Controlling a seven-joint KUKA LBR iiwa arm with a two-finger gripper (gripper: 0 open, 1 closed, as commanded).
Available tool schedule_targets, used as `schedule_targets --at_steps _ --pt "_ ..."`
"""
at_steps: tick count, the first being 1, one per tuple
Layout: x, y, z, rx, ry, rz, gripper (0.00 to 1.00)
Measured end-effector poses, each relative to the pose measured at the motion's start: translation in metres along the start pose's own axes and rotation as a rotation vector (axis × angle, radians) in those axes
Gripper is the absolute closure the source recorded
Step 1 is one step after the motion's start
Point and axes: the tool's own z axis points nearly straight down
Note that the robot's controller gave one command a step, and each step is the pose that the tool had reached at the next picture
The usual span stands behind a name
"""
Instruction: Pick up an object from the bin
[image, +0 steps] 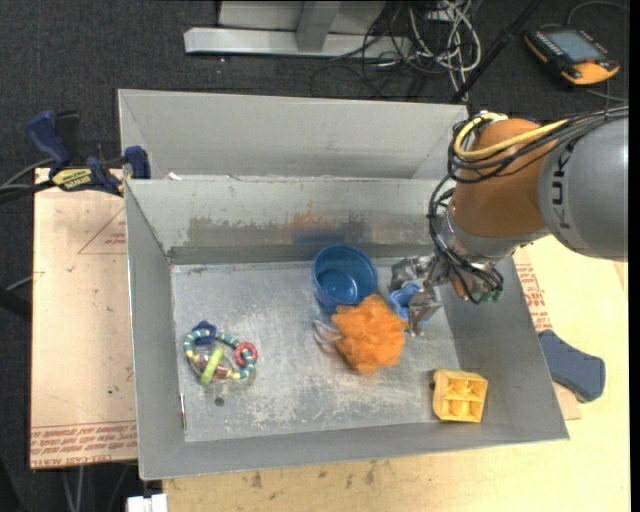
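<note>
My gripper (413, 293) hangs low in the right middle of the bin, its metal fingers reaching down at the right edge of a fuzzy orange ball (369, 336). A small blue piece shows between the fingers, but I cannot tell whether it is part of the gripper or a loose thing. A blue round bowl (342, 276) lies just left of the gripper, touching the top of the orange ball. A yellow plastic block (459, 395) with square holes sits in the front right corner.
A multicoloured ring toy (218, 358) lies in the front left part of the bin. The arm with its orange cover and cables comes in over the right rim.
</note>
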Motion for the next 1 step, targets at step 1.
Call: schedule_targets --at_steps 1 --pt "-0.0049 -0.0213 -0.1049 0.000 -0.003 0.042 1.00"
